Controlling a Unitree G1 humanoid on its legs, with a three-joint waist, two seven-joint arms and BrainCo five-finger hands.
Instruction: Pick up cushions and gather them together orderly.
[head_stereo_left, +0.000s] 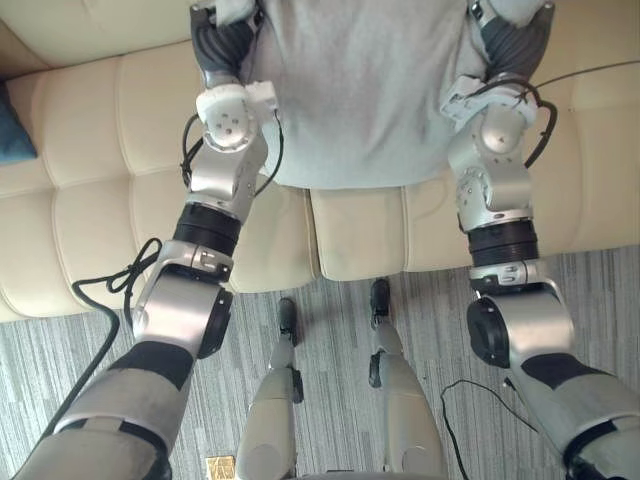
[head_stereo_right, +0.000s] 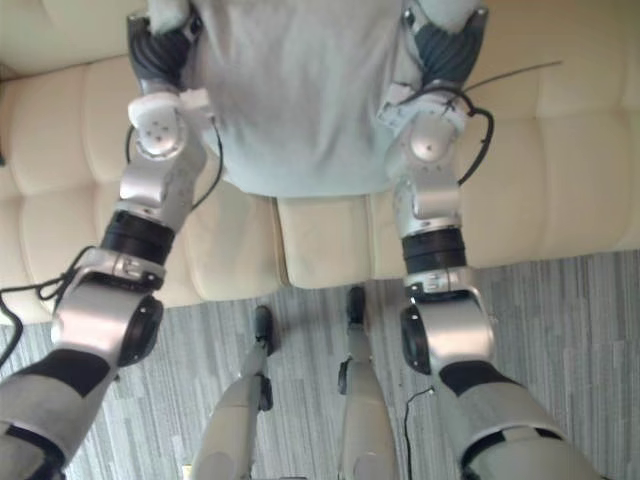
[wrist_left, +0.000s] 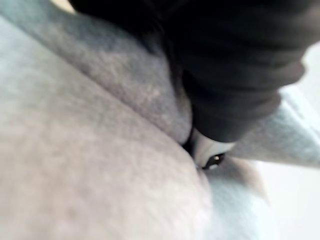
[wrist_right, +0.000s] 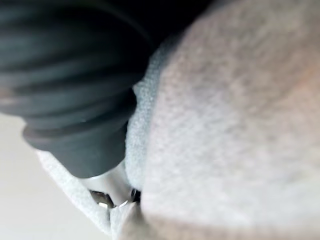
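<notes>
Between left hand (head_stereo_left: 222, 45) and right hand (head_stereo_left: 514, 42) is the grey cushion (head_stereo_left: 365, 95), sofa (head_stereo_left: 90, 130) beneath.

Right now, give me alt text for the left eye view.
A large grey cushion is held between the left robot hand and right robot hand above a cream sofa. A dark blue cushion lies on the sofa at the view's left edge.

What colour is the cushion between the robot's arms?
The cushion is plain light grey, clearest in the left eye view.
</notes>
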